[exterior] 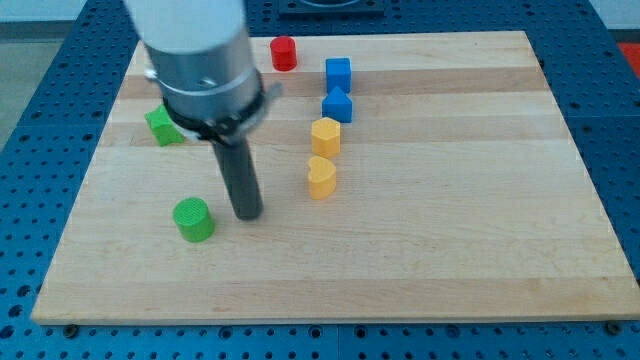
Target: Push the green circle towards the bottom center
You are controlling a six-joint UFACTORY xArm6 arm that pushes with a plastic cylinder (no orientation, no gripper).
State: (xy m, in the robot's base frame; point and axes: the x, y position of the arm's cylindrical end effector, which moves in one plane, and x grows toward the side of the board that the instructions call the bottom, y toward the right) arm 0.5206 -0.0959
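Observation:
The green circle (193, 219) is a short green cylinder on the wooden board, at the view's lower left. My tip (249, 214) rests on the board just to the view's right of the green circle, with a small gap between them. The dark rod rises from the tip to the arm's grey body at the view's top left.
A green block (160, 125) lies at the left, partly hidden behind the arm. A red cylinder (284, 52) is at the top. A blue cube (338, 72) and a blue block (337, 104) stand above a yellow hexagon (326, 135) and a yellow heart-shaped block (321, 177).

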